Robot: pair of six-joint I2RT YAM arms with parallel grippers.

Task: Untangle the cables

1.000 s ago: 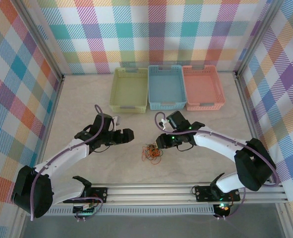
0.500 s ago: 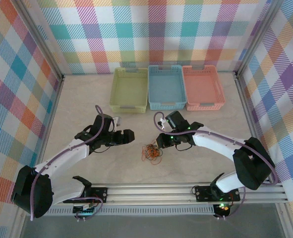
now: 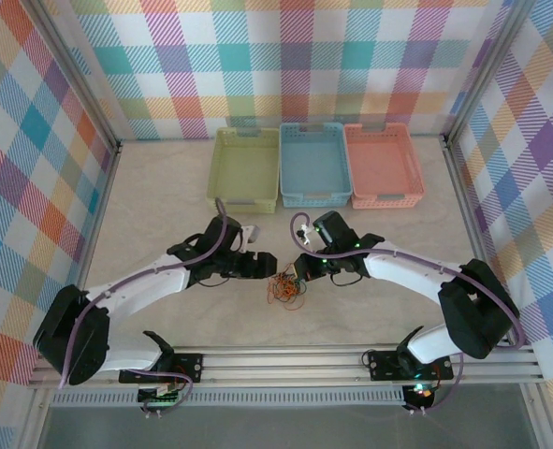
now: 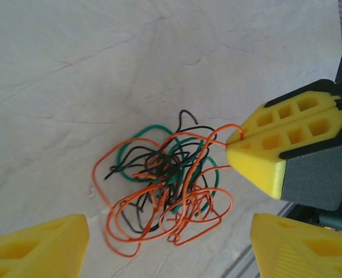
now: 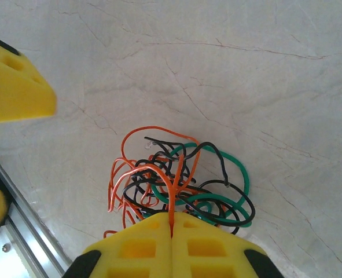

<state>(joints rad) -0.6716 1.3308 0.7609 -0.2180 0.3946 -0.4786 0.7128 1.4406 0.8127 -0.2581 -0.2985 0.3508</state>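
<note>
The left arm (image 3: 136, 285) and right arm (image 3: 416, 271) stretch low and inward from their outer shoulders, so the two wrists meet nose to nose near the middle. The left gripper (image 3: 260, 267) points right with its yellow fingers (image 4: 40, 243) spread wide apart. The right gripper (image 3: 296, 272) points left and down, just beside the left one, and its fingers (image 5: 142, 246) are pressed flat together, pinching a single orange cable (image 5: 173, 191) at their tips.
</note>
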